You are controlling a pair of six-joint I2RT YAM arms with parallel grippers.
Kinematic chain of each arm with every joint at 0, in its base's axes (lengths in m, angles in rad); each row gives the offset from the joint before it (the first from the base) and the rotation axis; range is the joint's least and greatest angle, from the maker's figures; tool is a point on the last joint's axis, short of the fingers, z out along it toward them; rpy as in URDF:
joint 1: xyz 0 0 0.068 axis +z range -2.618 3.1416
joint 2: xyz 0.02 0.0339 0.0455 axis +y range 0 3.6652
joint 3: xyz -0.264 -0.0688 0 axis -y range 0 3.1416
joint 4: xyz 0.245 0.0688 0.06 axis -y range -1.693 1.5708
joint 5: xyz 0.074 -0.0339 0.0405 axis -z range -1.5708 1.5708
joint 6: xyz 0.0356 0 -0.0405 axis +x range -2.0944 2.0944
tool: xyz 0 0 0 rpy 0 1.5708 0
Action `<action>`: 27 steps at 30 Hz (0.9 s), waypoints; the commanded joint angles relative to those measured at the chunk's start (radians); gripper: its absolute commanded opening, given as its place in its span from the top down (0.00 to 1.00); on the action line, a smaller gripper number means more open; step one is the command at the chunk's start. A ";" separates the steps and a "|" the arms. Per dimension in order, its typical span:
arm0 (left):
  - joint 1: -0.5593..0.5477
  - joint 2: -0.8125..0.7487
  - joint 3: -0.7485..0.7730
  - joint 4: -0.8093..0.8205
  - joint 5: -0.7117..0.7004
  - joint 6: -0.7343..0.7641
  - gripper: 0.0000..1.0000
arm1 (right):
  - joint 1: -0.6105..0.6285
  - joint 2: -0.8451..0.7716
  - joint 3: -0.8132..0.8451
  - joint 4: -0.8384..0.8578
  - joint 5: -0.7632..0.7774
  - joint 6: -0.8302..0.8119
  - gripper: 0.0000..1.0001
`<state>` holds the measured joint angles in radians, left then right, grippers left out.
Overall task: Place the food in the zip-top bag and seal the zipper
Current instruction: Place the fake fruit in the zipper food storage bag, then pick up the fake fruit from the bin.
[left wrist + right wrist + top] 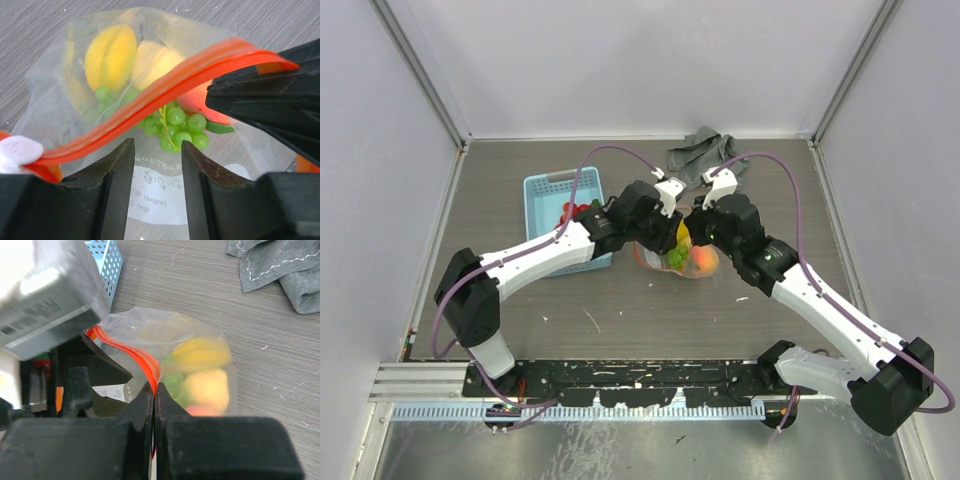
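Note:
The clear zip-top bag (682, 260) lies on the table between my two grippers, with a yellow star fruit, green grapes (177, 125) and an orange-red peach (200, 102) inside. Its red-orange zipper (150, 97) runs across the left wrist view. My right gripper (154, 387) is shut on the zipper (145, 360); in the left wrist view its black fingers (265, 95) clamp the strip. My left gripper (157, 147) is open, its jaws either side of the bag's printed label below the zipper. Red strawberries (575, 212) lie in the basket.
A light blue plastic basket (548, 190) stands left of the bag, its corner in the right wrist view (107, 260). A grey cloth (700, 152) lies bunched at the back, also in the right wrist view (280, 265). White walls enclose the table.

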<state>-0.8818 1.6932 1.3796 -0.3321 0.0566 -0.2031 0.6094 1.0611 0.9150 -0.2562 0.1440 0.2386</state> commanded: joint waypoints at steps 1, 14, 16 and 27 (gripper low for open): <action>-0.001 -0.088 0.003 0.035 -0.015 -0.034 0.54 | 0.006 0.001 0.049 0.046 0.005 -0.004 1.00; 0.000 -0.262 -0.039 -0.079 -0.095 -0.158 0.38 | 0.006 -0.005 0.039 0.047 0.015 -0.002 1.00; 0.001 -0.293 -0.050 -0.109 -0.124 -0.177 0.35 | 0.006 -0.005 0.037 0.048 0.018 -0.004 1.00; 0.097 -0.402 -0.145 -0.292 -0.221 -0.279 0.25 | 0.006 -0.004 0.028 0.045 0.043 -0.018 1.00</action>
<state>-0.8349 1.3273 1.2659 -0.5449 -0.1207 -0.4206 0.6094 1.0611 0.9150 -0.2565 0.1562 0.2379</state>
